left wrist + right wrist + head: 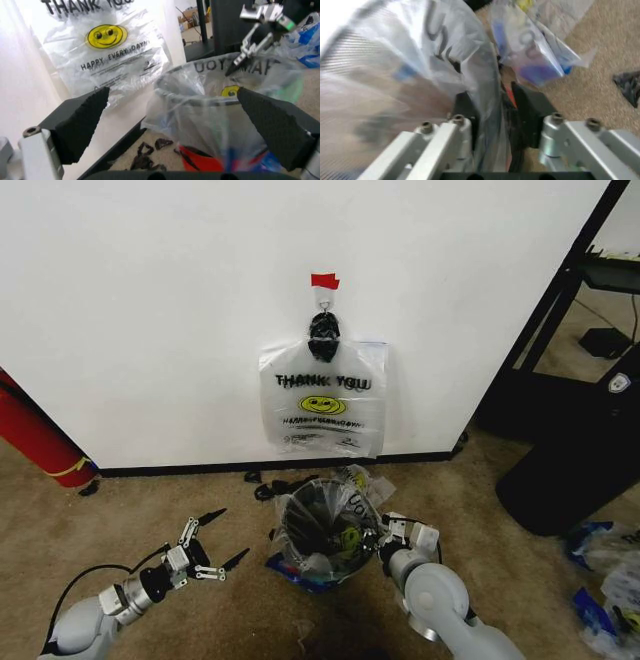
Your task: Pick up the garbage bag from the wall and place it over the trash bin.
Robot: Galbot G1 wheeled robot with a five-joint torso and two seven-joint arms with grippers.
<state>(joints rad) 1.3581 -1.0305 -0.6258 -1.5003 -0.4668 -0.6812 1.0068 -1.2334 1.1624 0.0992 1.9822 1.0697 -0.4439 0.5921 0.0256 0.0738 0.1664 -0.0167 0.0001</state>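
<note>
White wall [150, 300], black baseboard [180, 470], tan carpet [150, 520]

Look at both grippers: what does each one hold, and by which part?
The right gripper is partly open around the garbage bag at its edge, where it drapes over the trash bin rim. The left gripper is open, holding nothing.

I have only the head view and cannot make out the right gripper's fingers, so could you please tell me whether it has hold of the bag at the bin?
Observer: No. In the right wrist view, the right gripper is partly open around the garbage bag, with its film loose between the pads at the rim of the trash bin.
Operator: Thank you. Does the film reach over the rim on the left gripper's side?
Observer: It does. The left wrist view shows it draped over the rim there and hanging down outside.
Operator: Is the left gripper touching it?
Observer: No. The left gripper is wide open, facing the bin from a short way off.
</note>
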